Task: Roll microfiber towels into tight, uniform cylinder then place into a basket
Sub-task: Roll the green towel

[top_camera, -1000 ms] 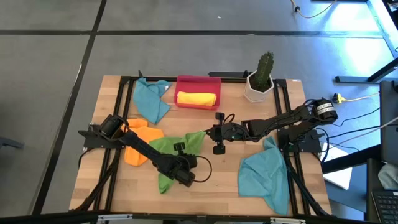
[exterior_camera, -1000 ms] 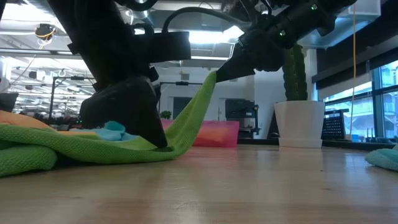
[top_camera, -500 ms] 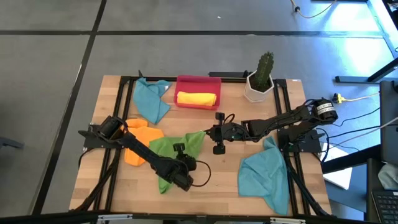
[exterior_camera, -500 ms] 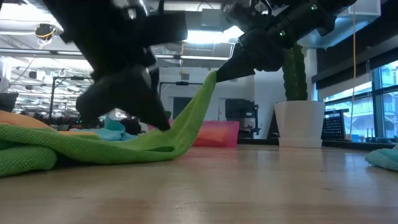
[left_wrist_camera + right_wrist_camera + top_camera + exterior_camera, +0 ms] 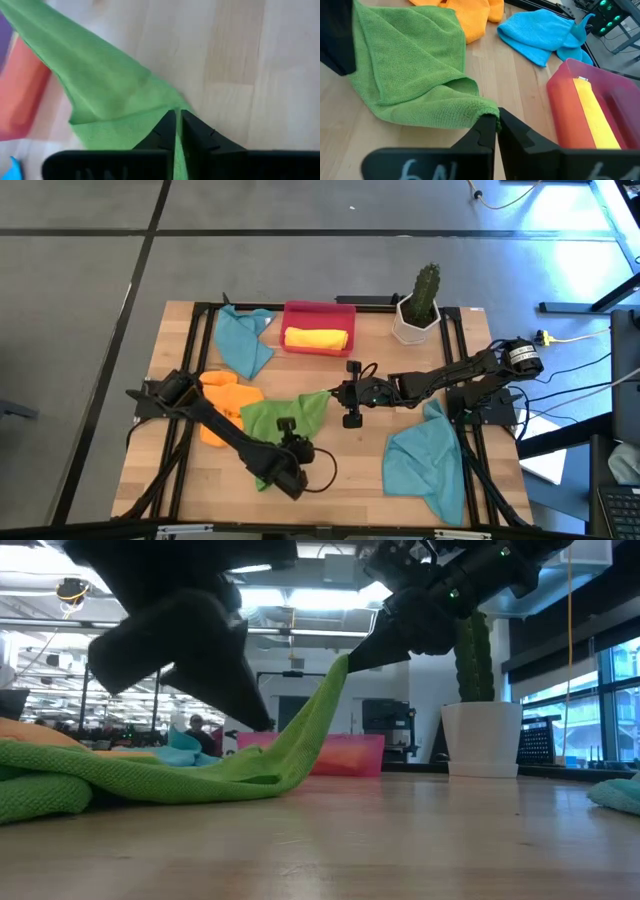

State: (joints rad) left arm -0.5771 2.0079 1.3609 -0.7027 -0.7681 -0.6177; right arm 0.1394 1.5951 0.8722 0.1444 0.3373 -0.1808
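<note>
A green towel (image 5: 275, 423) lies mid-table, and one corner of it rises in a taut strip (image 5: 310, 715) to my right gripper (image 5: 332, 394), which is shut on it. My left gripper (image 5: 290, 478) hangs just above the towel's near part (image 5: 120, 125). Its fingers are together and nothing shows held between them. The red basket (image 5: 318, 314) at the far edge holds a rolled yellow towel (image 5: 317, 338). An orange towel (image 5: 225, 405) and two teal towels (image 5: 243, 340) (image 5: 425, 460) lie loose on the table. My right gripper pinches the green towel's far right corner (image 5: 485, 111), a folded edge, between its two fingers. It comes from the table's right, slanting down. That corner (image 5: 340, 665) is lifted clear, and the cloth runs taut down to the rest, which lies on the table.
A white cactus pot (image 5: 418, 310) stands at the far right next to the basket. The orange towel lies against the green one's left side. Bare wood (image 5: 345, 465) shows between the green towel and the right teal towel.
My left gripper has risen off the green towel, where its tip rested a second ago, and drifted toward the table's near edge. The towel has kept its shape and place.
</note>
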